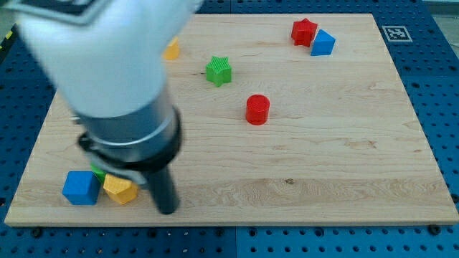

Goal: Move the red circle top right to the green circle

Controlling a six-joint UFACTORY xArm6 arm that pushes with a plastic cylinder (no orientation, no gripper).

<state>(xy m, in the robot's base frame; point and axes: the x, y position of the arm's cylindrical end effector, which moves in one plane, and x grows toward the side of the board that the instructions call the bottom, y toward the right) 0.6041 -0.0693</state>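
Note:
The red circle block [257, 109] stands near the middle of the wooden board [344, 158]. A small bit of a green block [97, 171], probably the green circle, shows at the view's bottom left, mostly hidden behind my arm, between a blue cube [79, 187] and a yellow block [119, 189]. My tip [167, 210] rests on the board just to the right of the yellow block, far to the lower left of the red circle.
A green star [219, 70] lies at top centre. A red star [304, 31] and a blue block [323, 43] touch each other at top right. A yellow block [172, 49] peeks out beside my arm at top left. The arm's body covers the board's upper left.

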